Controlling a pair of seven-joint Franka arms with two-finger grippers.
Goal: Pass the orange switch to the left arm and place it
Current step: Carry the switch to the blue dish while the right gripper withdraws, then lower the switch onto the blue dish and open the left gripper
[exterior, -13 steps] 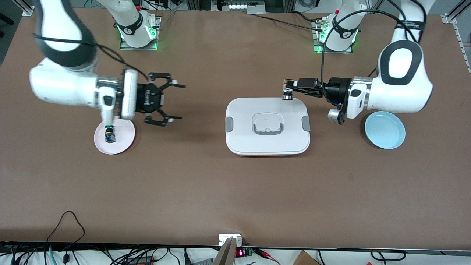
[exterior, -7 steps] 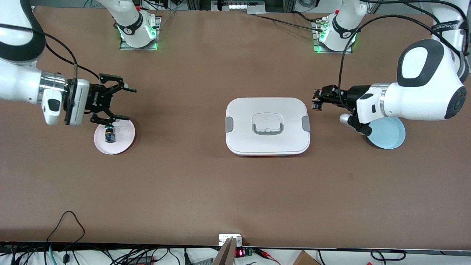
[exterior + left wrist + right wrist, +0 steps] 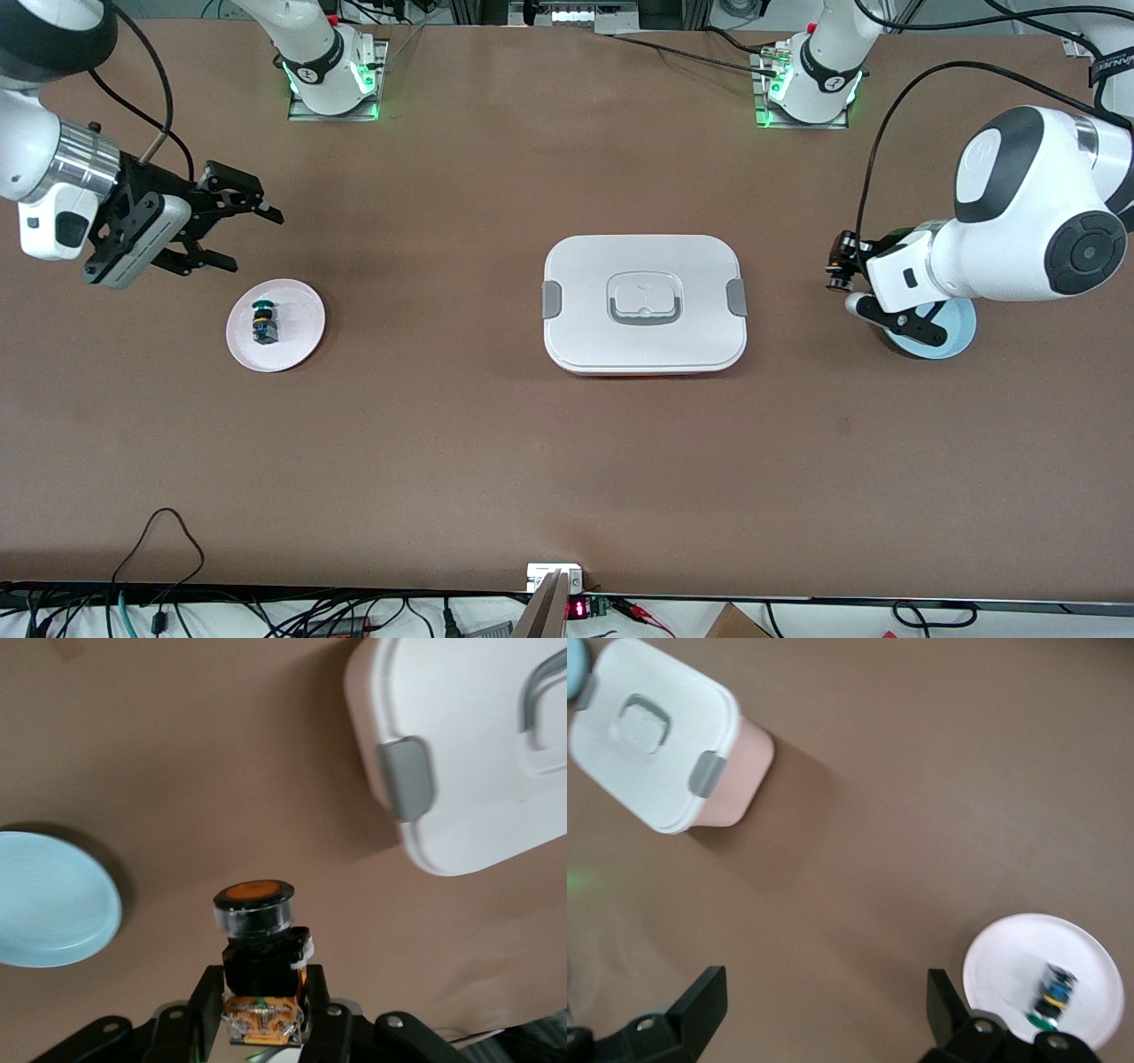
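Two tools | left tool [image 3: 264,1014] grips orange switch [image 3: 257,943] | right tool [image 3: 819,1014] open

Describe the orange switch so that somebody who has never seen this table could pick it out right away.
Start from the big white box mid-table and go toward the left arm's end, where a pale blue plate sits. The left gripper is shut on the orange switch in the air there. Unlike the green-capped switch on the pink plate, it has an orange cap and black body.
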